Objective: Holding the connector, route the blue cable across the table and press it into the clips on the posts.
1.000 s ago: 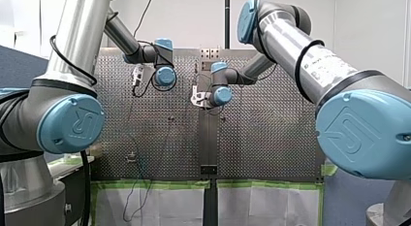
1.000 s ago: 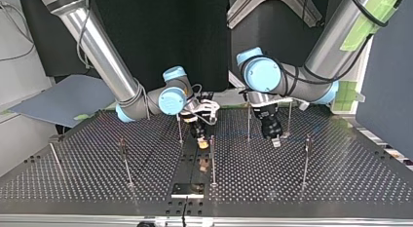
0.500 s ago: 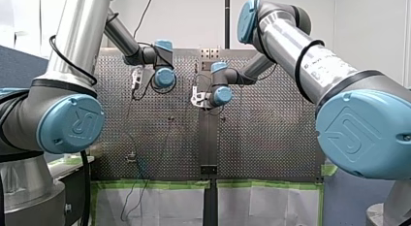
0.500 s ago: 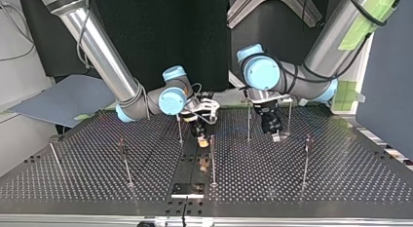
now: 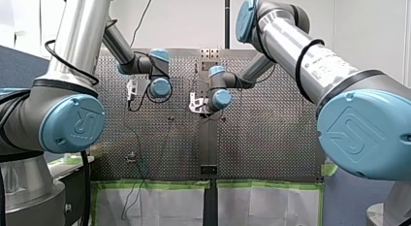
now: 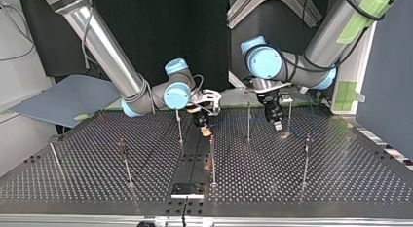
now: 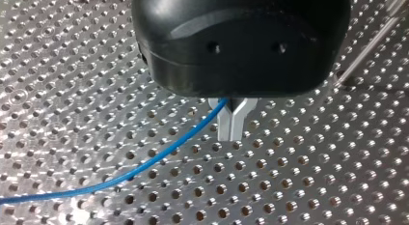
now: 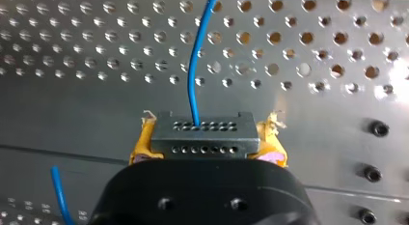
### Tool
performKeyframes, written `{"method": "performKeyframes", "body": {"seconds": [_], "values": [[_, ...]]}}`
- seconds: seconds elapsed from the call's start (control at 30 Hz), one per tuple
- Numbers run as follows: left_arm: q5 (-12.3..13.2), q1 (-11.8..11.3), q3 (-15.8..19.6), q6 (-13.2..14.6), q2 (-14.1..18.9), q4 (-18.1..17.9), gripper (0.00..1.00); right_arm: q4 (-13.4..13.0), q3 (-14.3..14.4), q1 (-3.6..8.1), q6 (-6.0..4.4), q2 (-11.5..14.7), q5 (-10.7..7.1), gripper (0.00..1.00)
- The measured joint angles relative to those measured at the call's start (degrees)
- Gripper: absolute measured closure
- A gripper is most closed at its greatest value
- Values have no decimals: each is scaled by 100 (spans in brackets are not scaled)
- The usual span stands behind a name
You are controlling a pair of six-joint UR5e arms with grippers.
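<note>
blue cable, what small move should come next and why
Probably ease my left claw toward the post beside it and press the cable onto it. That claw is shut on the cable, my right claw is shut on the connector, and I cannot see the cable caught on any post.

White wall, black backdrop.

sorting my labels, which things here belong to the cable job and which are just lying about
Job: cable, connector, posts, left end effector, right end effector.
Lying about: board, tape.
</note>
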State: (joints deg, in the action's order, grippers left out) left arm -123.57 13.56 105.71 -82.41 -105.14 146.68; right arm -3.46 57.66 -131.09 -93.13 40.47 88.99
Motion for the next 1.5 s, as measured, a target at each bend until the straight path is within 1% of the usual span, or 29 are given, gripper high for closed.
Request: {"method": "performKeyframes", "body": {"seconds": [0.13,0.3,0.63,0.77,0.87,1.07,1.13,1.23,1.37,1.5], "values": [[48,-16,211,-113,0,-209,98,2,56,-49,19,44,-16,100],[182,-15,488,-264,-47,-487,98,1,146,-105,31,174,-19,100],[388,72,988,-518,-489,-984,98,-7,429,-214,48,210,-13,100],[476,52,1187,-593,-681,-1173,98,-10,454,-232,35,207,-12,100],[571,34,1337,-615,-763,-1284,98,-25,455,-228,5,204,-11,100],[825,5,1623,-646,-798,-1368,98,-86,455,-203,-19,204,-1,100],[907,3,1661,-688,-798,-1379,98,-118,454,-199,-28,202,1,100],[1039,1,1627,-747,-799,-1391,98,-187,453,-182,-45,201,-1,100],[1175,-1,1493,-788,-802,-1395,98,-238,453,-147,-66,202,-3,100],[1228,-15,1348,-822,-810,-1391,98,-275,453,-122,-73,202,-2,100]]}}
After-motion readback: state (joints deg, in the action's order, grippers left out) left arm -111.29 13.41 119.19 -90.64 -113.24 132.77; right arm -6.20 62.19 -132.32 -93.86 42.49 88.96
